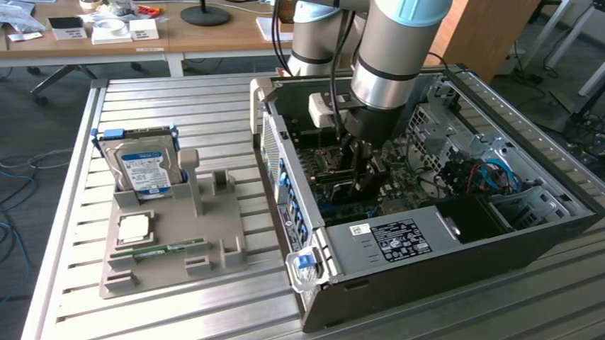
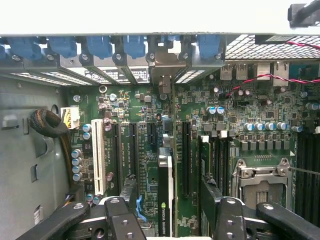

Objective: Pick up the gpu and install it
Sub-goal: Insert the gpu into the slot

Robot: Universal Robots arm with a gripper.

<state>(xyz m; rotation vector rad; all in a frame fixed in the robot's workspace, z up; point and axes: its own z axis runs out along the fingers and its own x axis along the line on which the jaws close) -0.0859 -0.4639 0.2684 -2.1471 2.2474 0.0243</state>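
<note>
The gpu [image 2: 165, 200] stands on edge in a slot of the green motherboard [image 2: 235, 115], its top edge with a printed label facing the wrist camera. Its silver end bracket [image 2: 165, 82] meets the case's rear slot openings. My gripper [image 2: 169, 186] is open and straddles the card, with one black finger [image 2: 129, 187] on each side and a visible gap between each finger and the card. In the exterior view the gripper [image 1: 364, 173] reaches down into the open computer case [image 1: 426, 237].
On the slatted metal table [image 1: 76, 212], at the exterior view's left, a grey holder [image 1: 222, 234] carries a hard drive [image 1: 142, 166], a square chip [image 1: 132, 227] and a narrow green memory stick [image 1: 161, 249]. Inside the case are a white slot [image 2: 98, 155], a processor socket [image 2: 260, 180] and cables [image 1: 482, 173].
</note>
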